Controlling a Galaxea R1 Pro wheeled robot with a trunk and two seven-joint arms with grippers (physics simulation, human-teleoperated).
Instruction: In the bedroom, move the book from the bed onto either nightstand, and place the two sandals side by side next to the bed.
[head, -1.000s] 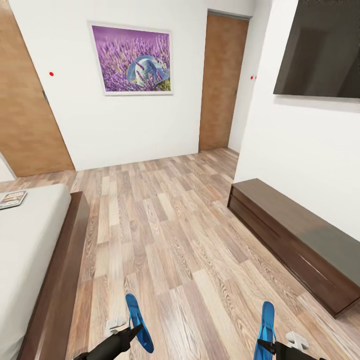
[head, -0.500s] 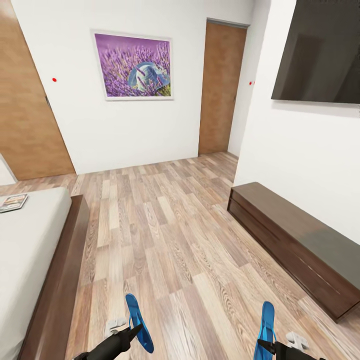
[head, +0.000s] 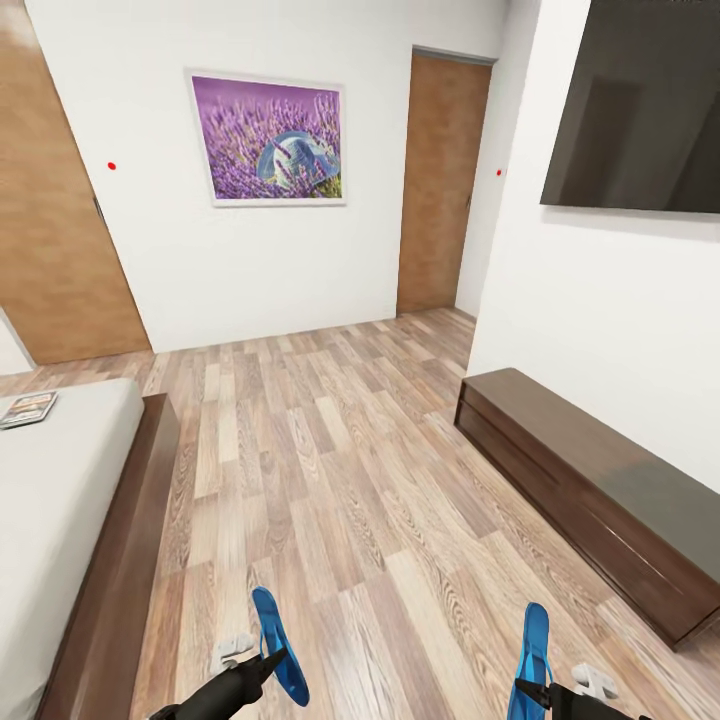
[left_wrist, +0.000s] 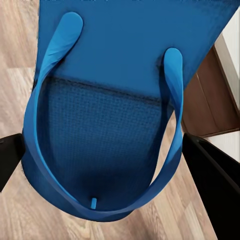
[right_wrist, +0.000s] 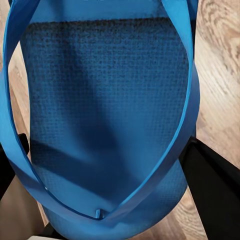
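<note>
Each gripper holds one bright blue sandal above the wood floor. My left gripper (head: 272, 662) is shut on a sandal (head: 277, 642) at the bottom of the head view, to the right of the bed's long side. In the left wrist view that sandal (left_wrist: 107, 115) sits between the black fingers (left_wrist: 210, 170). My right gripper (head: 528, 690) is shut on the other sandal (head: 532, 655); the right wrist view has its sole (right_wrist: 100, 115) close up. The book (head: 27, 408) lies on the white mattress of the bed (head: 60, 520) at the far left.
A long low dark brown cabinet (head: 590, 490) runs along the right wall under a wall-mounted black TV (head: 640, 110). Two wooden doors (head: 440, 180) and a lavender picture (head: 268, 138) are on the far walls. Open plank floor (head: 330, 470) lies between bed and cabinet.
The whole picture has shifted slightly downward, so the camera has moved. Both grippers keep the sandals in the same hold.
</note>
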